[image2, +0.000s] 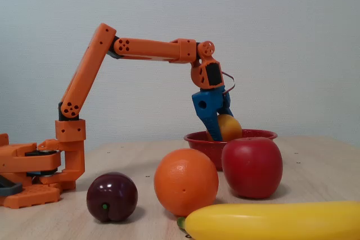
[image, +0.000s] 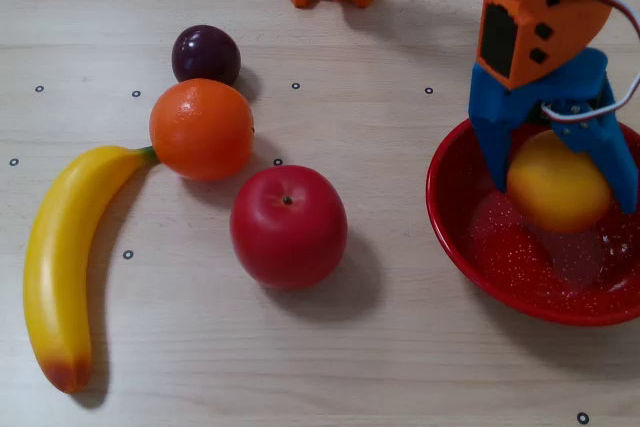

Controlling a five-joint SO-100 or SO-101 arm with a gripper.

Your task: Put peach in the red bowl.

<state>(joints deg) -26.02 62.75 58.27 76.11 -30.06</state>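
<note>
The peach is clasped between the blue fingers of the gripper, held inside the rim of the red bowl at the right of the surface, with the apple left of it.

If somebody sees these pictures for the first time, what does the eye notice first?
First the blue gripper, shut on the yellow-orange peach and lowered into the red bowl at the right of the top-down fixed view. Then the fruit on the table to the left: a red apple, an orange, and a long banana.
</note>
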